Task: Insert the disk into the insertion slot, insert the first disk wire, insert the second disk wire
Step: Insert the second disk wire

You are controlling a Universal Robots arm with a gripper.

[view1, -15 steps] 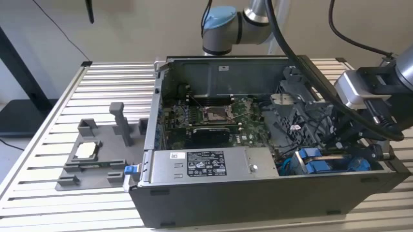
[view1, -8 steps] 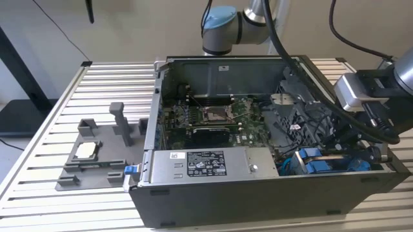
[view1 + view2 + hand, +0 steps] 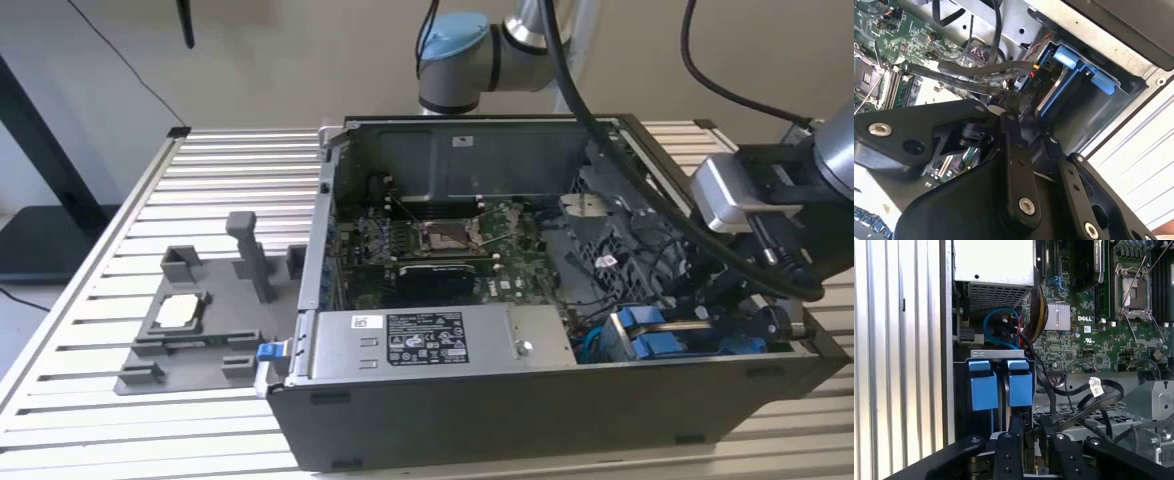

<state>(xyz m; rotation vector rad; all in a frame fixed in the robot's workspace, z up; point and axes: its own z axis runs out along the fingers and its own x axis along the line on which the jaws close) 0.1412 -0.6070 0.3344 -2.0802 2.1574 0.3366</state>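
Jaws pressed close around a black cable connector [image 3: 1035, 80], I hang just beside the insertion slot [image 3: 999, 356] at the case's near corner on the exterior view's right, where the disk [image 3: 1004, 397] sits between blue clips [image 3: 984, 389].

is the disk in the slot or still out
In. The blue-framed disk sits upright inside the slot at the case corner, with the gripper just behind it.

Your exterior view looks down from high and in front across the open computer case [image 3: 534, 300] on the slatted table [image 3: 107, 250]. Both wrist views ride close inside it, sharing the blue-clipped insertion slot [image 3: 999, 385] [image 3: 1074, 75] and the green motherboard [image 3: 1089, 330] [image 3: 899, 35].
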